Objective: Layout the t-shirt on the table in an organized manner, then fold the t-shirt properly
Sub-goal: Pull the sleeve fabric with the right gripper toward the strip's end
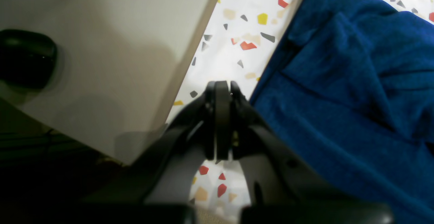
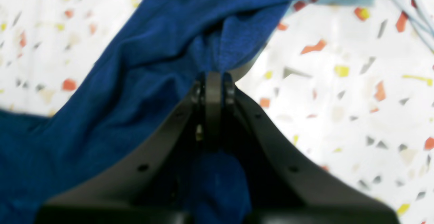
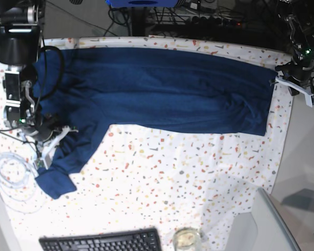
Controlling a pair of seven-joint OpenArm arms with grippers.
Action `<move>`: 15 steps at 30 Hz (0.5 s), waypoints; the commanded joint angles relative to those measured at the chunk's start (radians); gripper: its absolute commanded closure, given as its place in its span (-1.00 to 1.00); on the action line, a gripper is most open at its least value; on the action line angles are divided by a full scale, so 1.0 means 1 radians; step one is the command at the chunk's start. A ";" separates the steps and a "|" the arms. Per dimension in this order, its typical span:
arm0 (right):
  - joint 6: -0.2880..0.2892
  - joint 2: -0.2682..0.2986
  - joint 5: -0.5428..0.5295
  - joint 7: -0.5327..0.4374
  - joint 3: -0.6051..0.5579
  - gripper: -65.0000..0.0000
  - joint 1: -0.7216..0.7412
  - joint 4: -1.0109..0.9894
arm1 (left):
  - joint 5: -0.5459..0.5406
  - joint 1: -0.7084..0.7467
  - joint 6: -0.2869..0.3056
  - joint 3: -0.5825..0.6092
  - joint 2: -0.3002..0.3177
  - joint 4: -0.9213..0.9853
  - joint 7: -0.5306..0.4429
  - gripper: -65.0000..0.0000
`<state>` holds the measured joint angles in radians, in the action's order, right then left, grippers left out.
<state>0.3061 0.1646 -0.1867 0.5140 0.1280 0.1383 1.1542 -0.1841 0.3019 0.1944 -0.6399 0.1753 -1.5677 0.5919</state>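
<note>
The large navy-blue t-shirt point(image 2: 112, 91) is soft, matt knit cloth with a faintly fuzzy weave. My worktop point(image 2: 339, 91) wears a smooth white cloth printed with terrazzo flecks. My right pincer point(image 2: 213, 76) looks like matt dark plastic, as does my left pincer point(image 1: 222, 85).

Place: a robotics lab or test bench.
Cables: a tangle of dark wiring point(image 3: 162, 18) and equipment along the top edge of the base view.
Keyboard: a black keyboard point(image 3: 100, 241) at the lower edge.
Loose cord: a white cable coil point(image 3: 13, 178) at lower left.
Tabletop: a terrazzo-speckled cloth point(image 3: 172, 172) under two mounted arms.
</note>
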 commanded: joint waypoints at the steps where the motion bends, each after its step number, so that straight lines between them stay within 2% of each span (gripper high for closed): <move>1: 0.005 -0.001 -0.010 -0.008 0.003 1.00 0.010 0.045 | 0.001 -0.004 -0.002 -0.005 0.017 -0.017 -0.020 1.00; 12: 0.006 -0.050 -0.010 0.096 0.002 1.00 -0.141 0.298 | 0.002 -0.022 -0.002 -0.005 0.017 -0.015 -0.020 1.00; 15: 0.006 -0.064 -0.010 0.108 -0.041 1.00 -0.177 0.349 | 0.002 -0.022 -0.002 -0.004 0.017 -0.015 -0.020 1.00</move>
<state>0.3065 0.1024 -0.1825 0.6407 0.0887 -0.0475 1.4811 -0.1818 0.2832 0.1940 -0.6399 0.1772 -1.5673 0.5907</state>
